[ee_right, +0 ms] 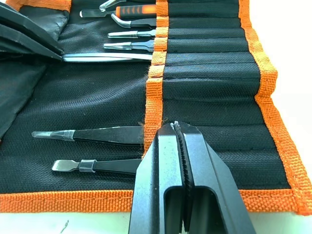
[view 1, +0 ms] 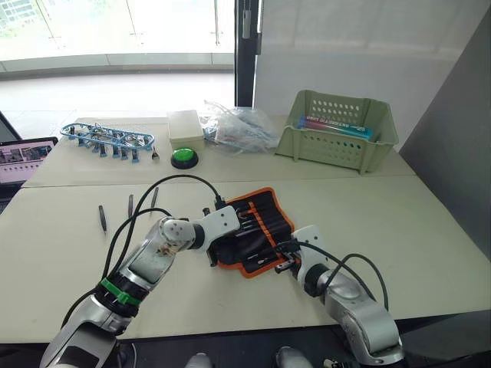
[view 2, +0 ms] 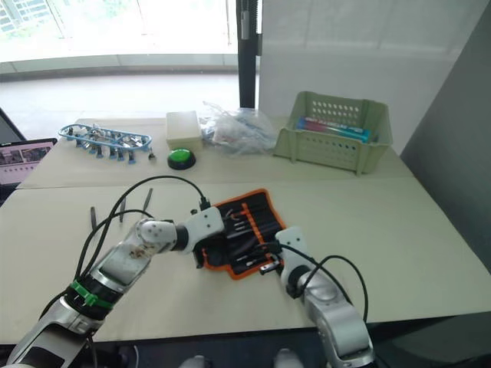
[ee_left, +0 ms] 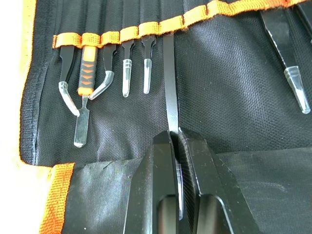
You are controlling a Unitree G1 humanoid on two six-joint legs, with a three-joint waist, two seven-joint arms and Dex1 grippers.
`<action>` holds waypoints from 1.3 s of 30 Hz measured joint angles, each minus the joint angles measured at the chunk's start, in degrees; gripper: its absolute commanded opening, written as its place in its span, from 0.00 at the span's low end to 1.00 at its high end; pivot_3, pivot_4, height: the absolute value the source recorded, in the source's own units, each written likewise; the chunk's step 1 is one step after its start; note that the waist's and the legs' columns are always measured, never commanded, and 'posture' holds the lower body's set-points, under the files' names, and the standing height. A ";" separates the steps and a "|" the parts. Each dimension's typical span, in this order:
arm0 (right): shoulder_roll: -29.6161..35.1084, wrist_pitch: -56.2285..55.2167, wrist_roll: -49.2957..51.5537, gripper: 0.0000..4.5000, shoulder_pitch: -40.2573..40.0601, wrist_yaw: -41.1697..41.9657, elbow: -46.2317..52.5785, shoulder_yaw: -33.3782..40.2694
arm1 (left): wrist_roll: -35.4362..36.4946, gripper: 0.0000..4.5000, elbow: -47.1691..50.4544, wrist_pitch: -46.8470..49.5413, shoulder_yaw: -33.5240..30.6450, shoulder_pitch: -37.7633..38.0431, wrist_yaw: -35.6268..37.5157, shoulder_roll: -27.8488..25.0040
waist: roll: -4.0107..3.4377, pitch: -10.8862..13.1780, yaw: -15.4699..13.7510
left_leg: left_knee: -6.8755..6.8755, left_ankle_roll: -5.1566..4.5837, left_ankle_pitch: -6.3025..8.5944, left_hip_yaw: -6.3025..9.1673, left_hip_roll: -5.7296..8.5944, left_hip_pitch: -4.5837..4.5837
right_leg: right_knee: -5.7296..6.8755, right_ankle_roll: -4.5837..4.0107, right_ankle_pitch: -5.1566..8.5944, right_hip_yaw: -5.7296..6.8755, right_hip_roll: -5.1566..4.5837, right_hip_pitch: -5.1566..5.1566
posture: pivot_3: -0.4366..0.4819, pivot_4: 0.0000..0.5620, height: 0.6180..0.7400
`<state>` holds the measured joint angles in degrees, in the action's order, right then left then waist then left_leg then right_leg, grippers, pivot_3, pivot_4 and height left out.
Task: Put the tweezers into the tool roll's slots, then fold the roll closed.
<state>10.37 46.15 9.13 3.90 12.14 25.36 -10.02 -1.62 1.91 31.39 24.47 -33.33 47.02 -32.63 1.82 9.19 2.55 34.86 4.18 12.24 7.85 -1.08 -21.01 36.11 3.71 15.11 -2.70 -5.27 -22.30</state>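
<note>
Tweezer held at the orange stripe

Tweezers number three loose on the table [view 1: 430,230]: we see those three loose tweezers [view 1: 129,208] lying well left of the tool roll [view 1: 257,230], which is spread open near the middle. Our left gripper [ee_left: 176,139] has its fingers pinched onto one black tweezer [ee_left: 169,87], whose far end reaches under the orange stripe [ee_left: 161,24] into one of the slots [ee_right: 209,58]. Beside it, several tools (clear caps on their tips) already sit tucked in a row, among them an orange-handled tool [ee_left: 86,73]. Our right gripper [ee_right: 178,127] rests over the roll near its trimmed edge, fingers pressed together with nothing we can see between them, just beside two more seated tweezers [ee_right: 97,135]. Farther back stand a green basket [view 1: 337,130], a green button [view 1: 184,157] and a blue-framed rack [view 1: 107,139].
</note>
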 measured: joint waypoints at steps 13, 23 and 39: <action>-0.53 0.65 -0.37 0.00 0.02 -0.55 0.00 -0.20 | -3.15 0.01 -17.00 -9.89 1.47 -7.47 0.90 11.23 | 0.10 -0.28 0.02 | 0.03 -0.02 0.01 0.00 0.00 0.07 | 0.00 0.01 0.00 0.00 0.01 0.08 | 0.48 0.27 0.97; -0.66 2.36 -1.17 0.00 -0.05 -0.79 0.25 -0.55 | -3.03 0.23 -23.38 -12.31 -1.20 -8.20 0.70 14.34 | 0.26 -0.97 -0.36 | 0.11 -0.02 0.00 0.00 0.01 0.24 | 0.04 0.05 -0.01 0.00 -0.01 0.26 | 0.48 0.27 0.97; 0.18 2.36 -1.04 0.00 0.40 0.94 0.52 -2.04 | 13.10 0.99 12.07 8.82 -32.34 13.90 1.16 -3.13 | 0.07 -0.85 1.37 | -0.16 -0.11 0.08 0.01 -0.16 0.30 | 0.07 -0.12 0.16 0.01 0.10 0.11 | 0.48 0.27 0.97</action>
<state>10.55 48.52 8.09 4.30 13.08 25.88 -12.06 11.48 13.98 40.21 -7.87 -19.43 48.19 -35.76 1.89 8.34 3.91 34.71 4.06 12.32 7.85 -1.23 -20.71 36.19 3.58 15.27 -2.69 -5.16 -22.19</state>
